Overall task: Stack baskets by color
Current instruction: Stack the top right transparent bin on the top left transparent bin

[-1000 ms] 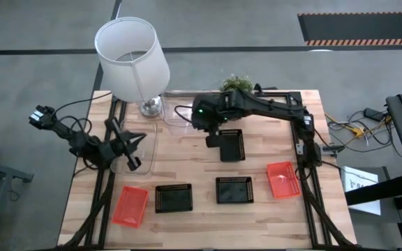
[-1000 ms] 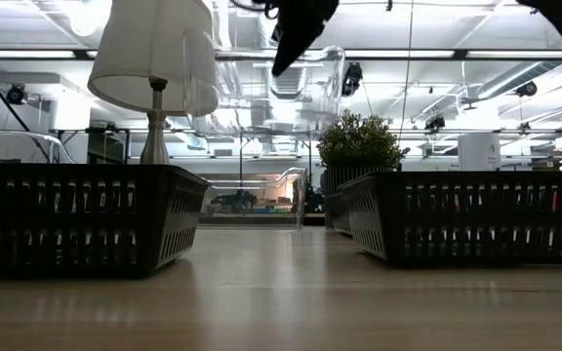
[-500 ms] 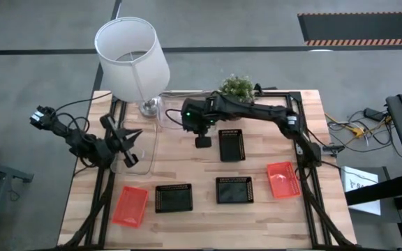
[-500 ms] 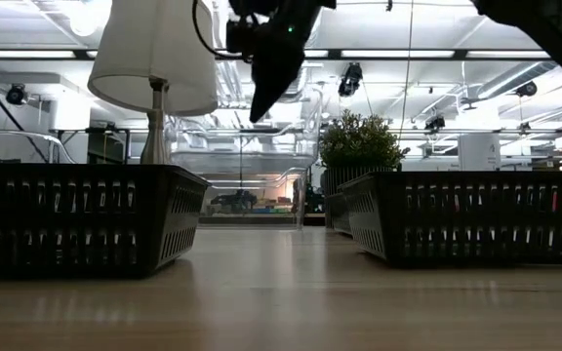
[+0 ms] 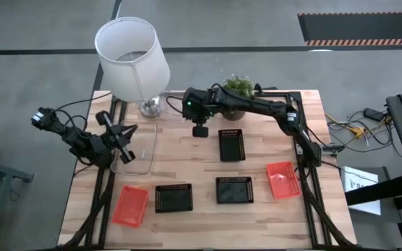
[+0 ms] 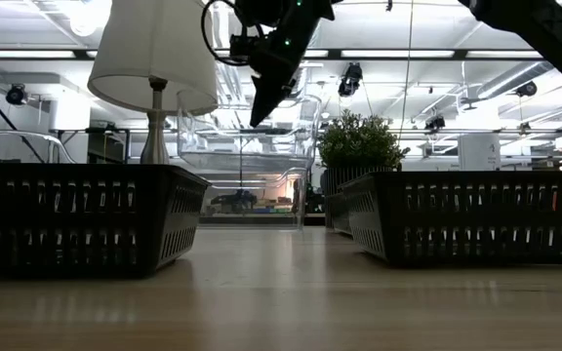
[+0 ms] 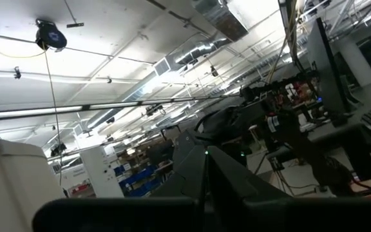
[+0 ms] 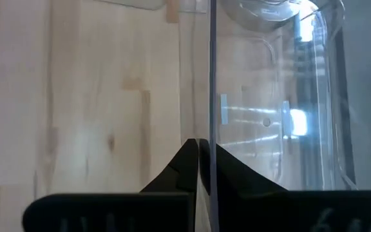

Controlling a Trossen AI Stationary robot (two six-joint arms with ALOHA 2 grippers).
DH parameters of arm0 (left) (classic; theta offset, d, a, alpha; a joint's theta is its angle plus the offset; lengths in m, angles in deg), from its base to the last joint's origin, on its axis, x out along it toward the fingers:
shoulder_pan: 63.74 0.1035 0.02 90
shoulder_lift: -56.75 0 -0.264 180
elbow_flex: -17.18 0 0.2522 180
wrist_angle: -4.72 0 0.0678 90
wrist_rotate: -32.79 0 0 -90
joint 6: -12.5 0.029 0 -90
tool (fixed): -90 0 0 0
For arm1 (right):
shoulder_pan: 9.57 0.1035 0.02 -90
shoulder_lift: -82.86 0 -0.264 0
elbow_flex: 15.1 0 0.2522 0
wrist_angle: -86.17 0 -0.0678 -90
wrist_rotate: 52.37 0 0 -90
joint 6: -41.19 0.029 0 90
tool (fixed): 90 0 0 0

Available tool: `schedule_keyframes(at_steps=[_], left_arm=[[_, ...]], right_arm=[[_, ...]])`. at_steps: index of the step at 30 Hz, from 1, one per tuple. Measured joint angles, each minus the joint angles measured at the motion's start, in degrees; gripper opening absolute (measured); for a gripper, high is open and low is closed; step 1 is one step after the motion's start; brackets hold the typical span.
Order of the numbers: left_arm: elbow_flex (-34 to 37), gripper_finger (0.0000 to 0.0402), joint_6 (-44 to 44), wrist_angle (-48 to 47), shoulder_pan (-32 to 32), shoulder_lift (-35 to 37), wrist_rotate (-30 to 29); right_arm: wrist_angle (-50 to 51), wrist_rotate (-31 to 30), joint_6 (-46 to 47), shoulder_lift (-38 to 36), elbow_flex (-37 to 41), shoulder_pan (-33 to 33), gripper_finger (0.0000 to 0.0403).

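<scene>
One clear plastic basket (image 6: 247,146) hung above the table, its thin wall pinched by the right gripper (image 5: 199,130), I judged for stacking on the second clear basket (image 5: 147,143). The left gripper (image 5: 122,148) waited beside that one, fingers pressed together.
</scene>
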Motion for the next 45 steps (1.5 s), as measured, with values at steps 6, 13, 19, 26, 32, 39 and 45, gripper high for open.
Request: schedule_keyframes(at_steps=[6,13,19,26,32,39,45], left_arm=[[0.15,0.0000,0.11,0.01,0.03,0.10,0.00],[0.19,0.0000,0.13,-0.02,0.04,0.11,0.02],[0.24,0.0000,0.15,-0.02,0.02,0.11,0.02],[0.24,0.0000,0.13,0.00,0.02,0.11,0.02],[0.24,0.0000,0.11,-0.04,0.01,0.07,0.03],[0.24,0.0000,0.07,-0.02,-0.02,0.07,0.04],[0.24,0.0000,0.02,-0.02,0.00,0.09,0.04]], right_arm=[[-1.11,-0.11,-0.37,0.41,0.00,-1.53,0.0009],[-4.79,-0.07,-0.88,0.41,0.44,-2.56,0.0009],[-6.21,0.03,-1.68,0.41,1.24,-2.56,0.0009],[-7.35,1.44,-3.05,1.65,1.46,-2.56,0.0009],[-7.59,1.05,-4.14,3.82,1.51,-2.56,0.0009],[-7.74,0.98,-4.17,4.11,1.51,-2.56,0.0009],[-7.81,0.98,-3.60,4.13,1.51,-2.56,0.0009]])
